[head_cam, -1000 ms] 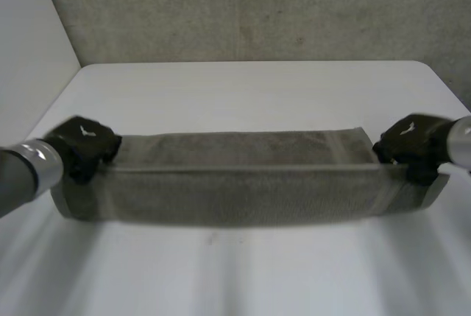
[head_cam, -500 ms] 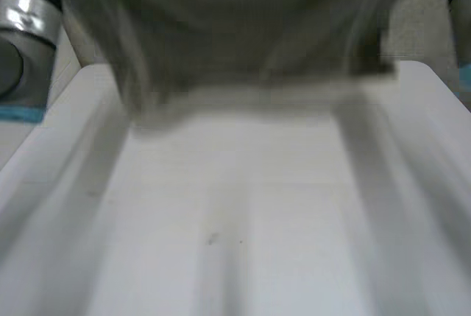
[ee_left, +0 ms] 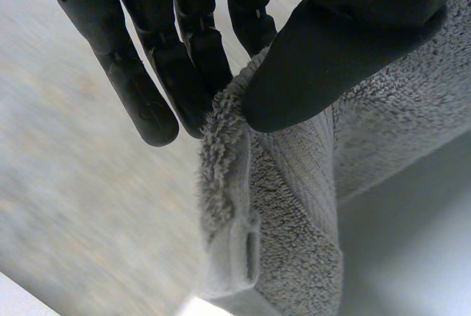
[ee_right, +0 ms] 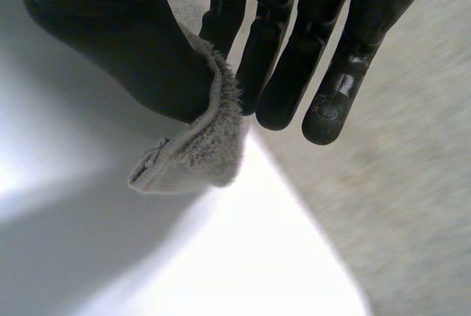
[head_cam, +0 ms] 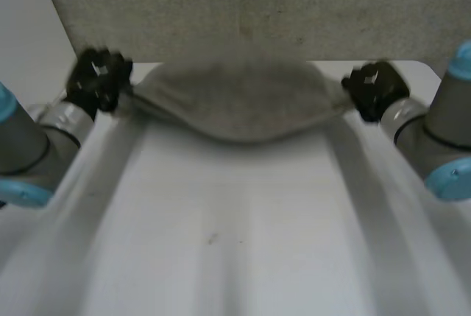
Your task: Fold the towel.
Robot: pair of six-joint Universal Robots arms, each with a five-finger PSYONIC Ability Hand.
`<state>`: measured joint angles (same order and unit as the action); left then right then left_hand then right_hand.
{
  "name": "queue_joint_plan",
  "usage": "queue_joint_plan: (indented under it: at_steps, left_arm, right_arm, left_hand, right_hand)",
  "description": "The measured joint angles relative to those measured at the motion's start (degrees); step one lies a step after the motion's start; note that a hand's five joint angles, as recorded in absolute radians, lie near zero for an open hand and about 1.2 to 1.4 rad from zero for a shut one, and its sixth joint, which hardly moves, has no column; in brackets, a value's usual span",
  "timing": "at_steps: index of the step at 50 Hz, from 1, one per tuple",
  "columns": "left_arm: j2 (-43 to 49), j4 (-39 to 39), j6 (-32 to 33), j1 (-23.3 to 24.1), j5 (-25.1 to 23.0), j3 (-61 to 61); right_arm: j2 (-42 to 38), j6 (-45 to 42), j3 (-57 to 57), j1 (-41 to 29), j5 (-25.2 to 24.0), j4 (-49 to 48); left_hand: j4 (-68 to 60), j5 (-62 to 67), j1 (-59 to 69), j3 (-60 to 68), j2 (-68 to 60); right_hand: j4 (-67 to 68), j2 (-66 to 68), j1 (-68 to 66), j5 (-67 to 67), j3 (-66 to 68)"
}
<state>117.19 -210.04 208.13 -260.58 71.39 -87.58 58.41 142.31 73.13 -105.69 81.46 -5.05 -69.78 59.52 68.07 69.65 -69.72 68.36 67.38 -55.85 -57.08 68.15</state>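
Head view: grey towel (head_cam: 235, 102) strung across the far end of the white table (head_cam: 235, 257)
At one end the left hand (head_cam: 99, 80) pinches a corner, thumb against fingers; the middle sags, seemingly clear of the table; the right hand (head_cam: 374, 89) pinches the opposite corner likewise

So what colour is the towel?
The towel is plain grey and fluffy, best seen in the left wrist view.

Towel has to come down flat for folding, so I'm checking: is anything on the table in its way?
Nothing visible does. The towel hangs sagging between the left hand and right hand, each pinching an end near the far side of the table, and no object lies on it below or nearer.
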Motion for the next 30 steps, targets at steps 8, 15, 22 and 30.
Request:
queue_joint_plan:
  at_steps: [8,15,22,30]
  left_arm:
    - [2.05,5.76,12.89,-1.08,-0.07,-9.53]
    - [-6.55,20.49,23.38,-4.14,0.32,-17.1]
    - [-18.07,42.69,25.4,-6.95,-1.32,-19.94]
    - [-23.35,53.74,24.92,-8.22,-8.16,-17.7]
  right_arm:
    - [-1.83,-5.65,4.53,1.09,0.01,11.1]
    - [6.05,-13.21,9.53,5.2,-0.39,27.89]
    - [17.76,-21.86,16.04,9.74,-2.15,40.02]
    - [23.76,-26.8,18.16,14.21,-8.49,43.69]
  left_hand:
    - [0.0,0.0,0.0,0.0,0.0]
    - [0.0,0.0,0.0,0.0,0.0]
    - [0.0,0.0,0.0,0.02,0.0]
    - [0.0,0.09,0.0,0.03,-0.01]
  right_hand:
    - [0.0,0.0,0.0,0.0,0.0]
    - [0.0,0.0,0.0,-0.01,0.0]
    - [0.0,0.0,0.0,-0.01,0.0]
    - [0.0,0.0,0.0,-0.04,0.0]
